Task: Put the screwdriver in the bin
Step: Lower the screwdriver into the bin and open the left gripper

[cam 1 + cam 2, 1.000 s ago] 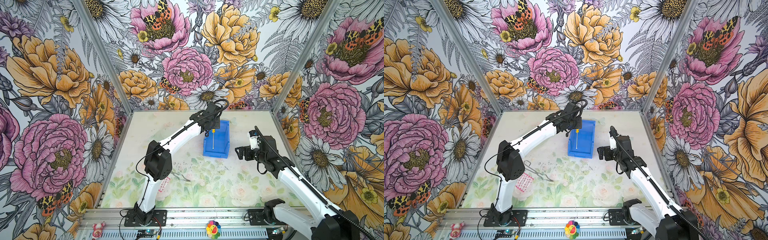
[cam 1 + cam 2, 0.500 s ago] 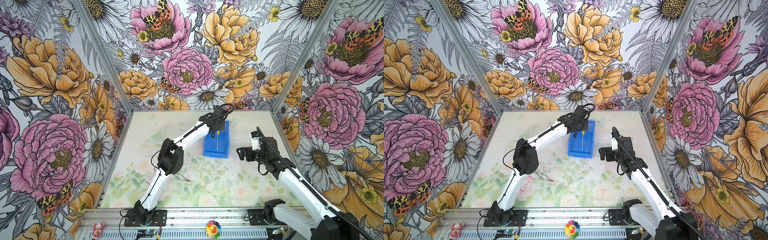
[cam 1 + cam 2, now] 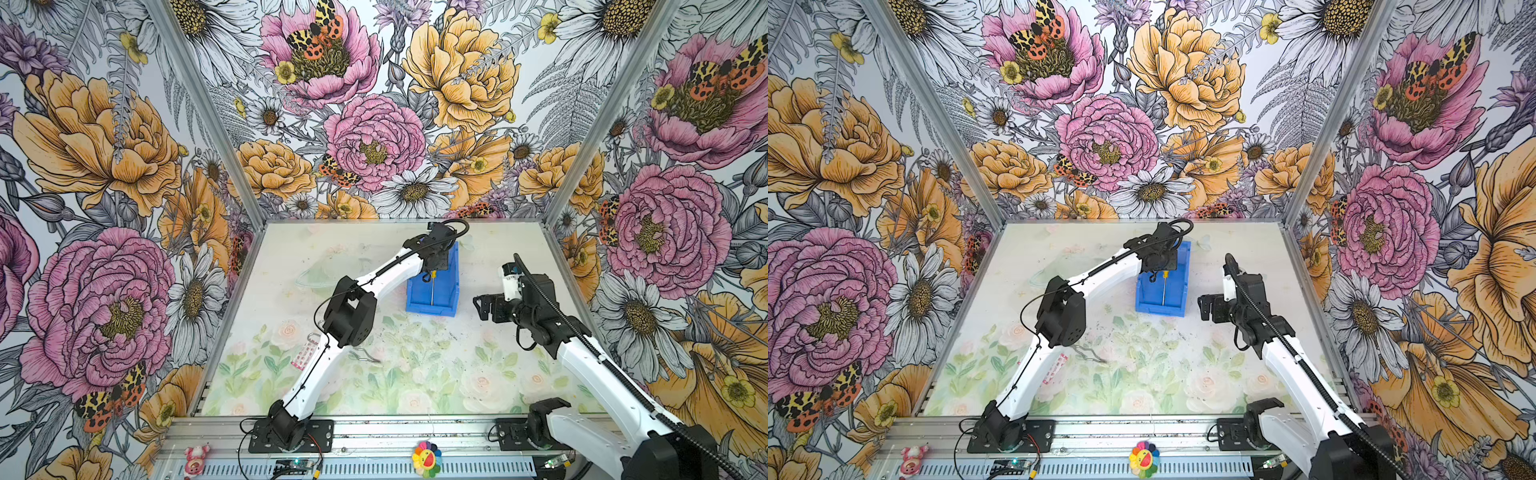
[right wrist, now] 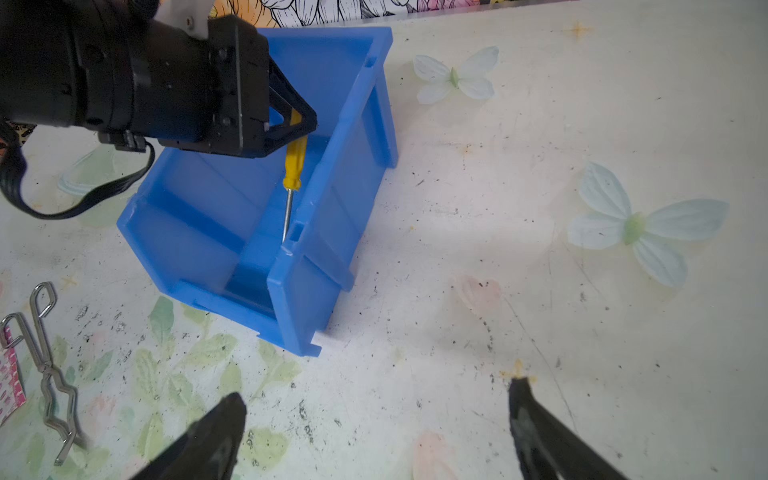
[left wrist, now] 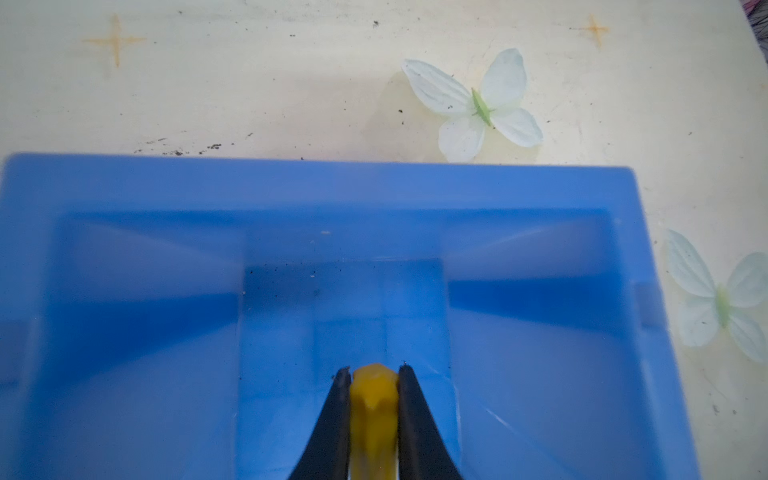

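Left pincer clamps the screwdriver (shaft down) over the bin.

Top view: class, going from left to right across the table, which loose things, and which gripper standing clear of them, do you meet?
pink patterned sheet → wire tongs → blue bin → right gripper

Outstretched left end effector pinched closed; right end effector spread wide.
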